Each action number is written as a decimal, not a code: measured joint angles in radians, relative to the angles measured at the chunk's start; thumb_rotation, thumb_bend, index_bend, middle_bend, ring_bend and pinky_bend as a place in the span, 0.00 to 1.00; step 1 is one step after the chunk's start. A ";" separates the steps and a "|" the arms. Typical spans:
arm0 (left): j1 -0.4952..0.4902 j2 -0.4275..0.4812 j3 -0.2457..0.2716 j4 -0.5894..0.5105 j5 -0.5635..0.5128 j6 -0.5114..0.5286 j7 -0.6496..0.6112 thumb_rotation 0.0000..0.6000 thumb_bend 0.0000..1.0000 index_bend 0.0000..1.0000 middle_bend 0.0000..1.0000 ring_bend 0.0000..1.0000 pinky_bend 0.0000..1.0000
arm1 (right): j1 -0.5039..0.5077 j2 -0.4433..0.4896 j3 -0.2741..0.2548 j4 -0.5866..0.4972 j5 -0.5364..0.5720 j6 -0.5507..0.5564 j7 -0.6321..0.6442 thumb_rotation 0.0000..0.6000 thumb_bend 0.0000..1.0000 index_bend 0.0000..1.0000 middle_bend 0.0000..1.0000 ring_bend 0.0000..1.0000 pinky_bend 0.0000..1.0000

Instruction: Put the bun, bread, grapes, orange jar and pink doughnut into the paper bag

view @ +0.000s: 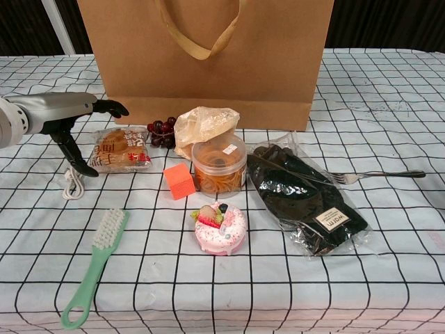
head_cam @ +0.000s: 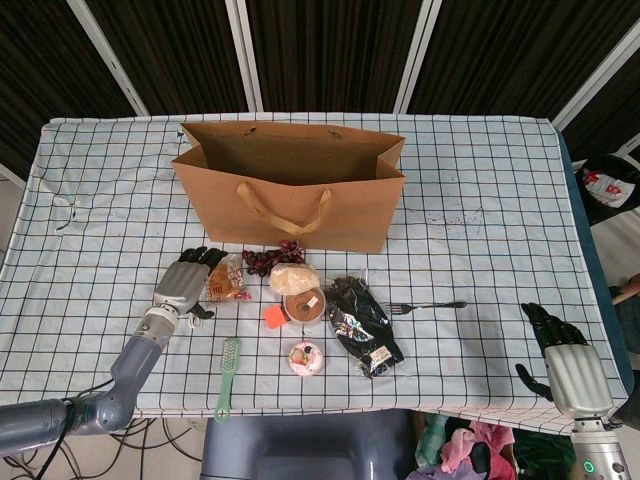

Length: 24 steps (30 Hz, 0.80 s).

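The brown paper bag (head_cam: pixel 300 190) stands open and upright. In front lie the wrapped bun (view: pixel 119 149), bagged bread (view: pixel 203 125) and dark grapes (view: pixel 161 131). The orange jar (view: pixel 218 163) stands upright, the pink doughnut (view: pixel 220 228) nearest.

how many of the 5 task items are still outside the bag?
5, all before the paper bag: bun by left hand, grapes, bread, orange jar, pink doughnut nearest.

My left hand (head_cam: pixel 186 281) lay open beside the packaged bun (head_cam: pixel 228 280) — the paper bag (head_cam: pixel 290 190) stood upright behind it — my right hand (head_cam: pixel 562 352) rested at the table's edge.
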 measured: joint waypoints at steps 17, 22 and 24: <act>-0.021 -0.025 0.021 0.060 -0.022 -0.009 -0.014 1.00 0.07 0.10 0.10 0.01 0.09 | 0.003 -0.005 0.001 0.008 0.004 -0.005 0.002 1.00 0.21 0.08 0.11 0.19 0.25; -0.028 -0.037 0.028 0.087 -0.022 -0.027 -0.027 1.00 0.07 0.10 0.11 0.02 0.10 | 0.001 -0.003 0.001 0.009 0.006 -0.002 0.003 1.00 0.21 0.08 0.11 0.19 0.25; -0.030 -0.042 0.029 0.095 -0.020 -0.029 -0.028 1.00 0.07 0.10 0.12 0.03 0.11 | 0.001 -0.003 0.001 0.009 0.006 -0.003 0.005 1.00 0.21 0.08 0.11 0.19 0.25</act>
